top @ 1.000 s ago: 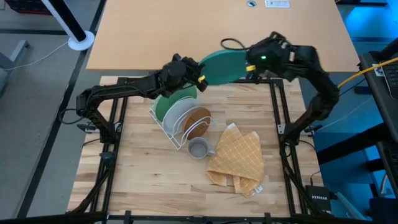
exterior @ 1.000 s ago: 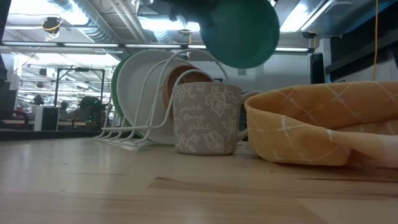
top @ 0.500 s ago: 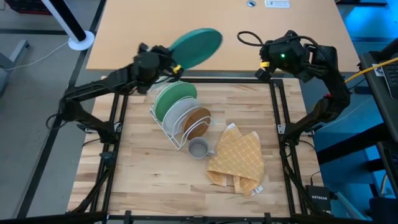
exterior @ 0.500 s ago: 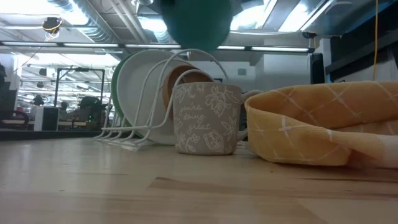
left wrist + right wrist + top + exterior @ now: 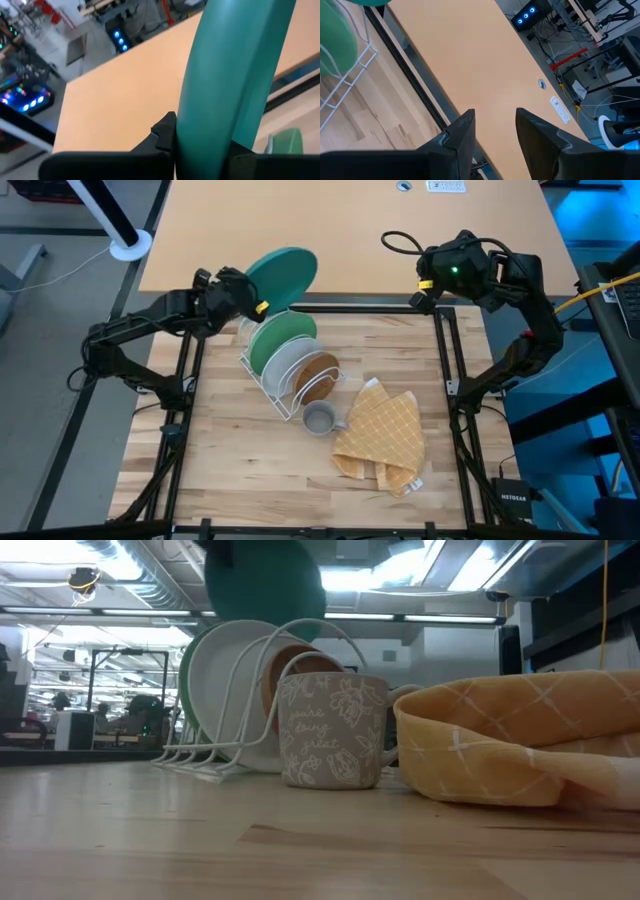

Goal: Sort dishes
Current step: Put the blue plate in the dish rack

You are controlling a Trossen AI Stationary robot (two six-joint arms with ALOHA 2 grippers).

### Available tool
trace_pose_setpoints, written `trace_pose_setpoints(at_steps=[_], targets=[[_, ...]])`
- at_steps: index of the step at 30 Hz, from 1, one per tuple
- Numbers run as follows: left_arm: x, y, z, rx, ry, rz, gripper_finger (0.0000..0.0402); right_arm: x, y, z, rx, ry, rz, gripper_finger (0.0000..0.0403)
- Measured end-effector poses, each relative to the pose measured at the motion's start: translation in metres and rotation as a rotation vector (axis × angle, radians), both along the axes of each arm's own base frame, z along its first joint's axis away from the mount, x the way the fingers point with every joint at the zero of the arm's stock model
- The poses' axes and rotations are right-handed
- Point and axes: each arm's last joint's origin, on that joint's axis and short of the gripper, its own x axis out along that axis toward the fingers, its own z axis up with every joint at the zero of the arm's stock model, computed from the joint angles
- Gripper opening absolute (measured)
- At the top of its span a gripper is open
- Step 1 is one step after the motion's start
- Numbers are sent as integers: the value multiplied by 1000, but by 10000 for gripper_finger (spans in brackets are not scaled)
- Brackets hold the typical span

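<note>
My left gripper point(image 5: 257, 304) is shut on the large dark teal plate point(image 5: 283, 277), held in the air over the far end of the white wire rack point(image 5: 283, 395). The plate also shows in the low view point(image 5: 265, 585) and edge-on in the left wrist view point(image 5: 225, 75). The green plate point(image 5: 281, 340), the white plate point(image 5: 290, 366) and the brown wooden plate point(image 5: 319, 374) stand on edge in the rack. My right gripper point(image 5: 424, 292) is open and empty at the table's far right point(image 5: 492, 127). My left gripper pinches the teal plate's rim point(image 5: 200, 142) between its two fingers, one finger point(image 5: 162, 132) on each face. The fingers come level from the table's left side. The plate is lifted clear and stands tilted, nearly on edge, above the rack.
A grey patterned mug point(image 5: 319, 418) stands just near of the rack. The yellow checked cloth point(image 5: 385, 435) lies crumpled on the near right. A bare tan tabletop point(image 5: 350, 220) lies beyond the work table's far edge.
My left gripper has carried the teal plate from beside my right gripper toward the table's left edge, and it now hangs over the rack's far end. My right gripper has drawn back from the plate toward the far right and stays there.
</note>
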Motion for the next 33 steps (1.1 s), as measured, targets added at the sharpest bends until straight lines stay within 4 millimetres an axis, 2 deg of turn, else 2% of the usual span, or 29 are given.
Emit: trace_pose_setpoints(at_steps=[17, 25, 33], targets=[[-12, -21, -22, -142, 3, 56, 25, 0, 0, 0, 0, 0, 0, 145], [-5, -22, -56, -222, 92, 47, 38, 1, 1, -1, 41, -30, 20, 145], [-3, -22, -88, -276, 110, 93, 44, 3, 3, -2, 101, -48, 83, 145]])
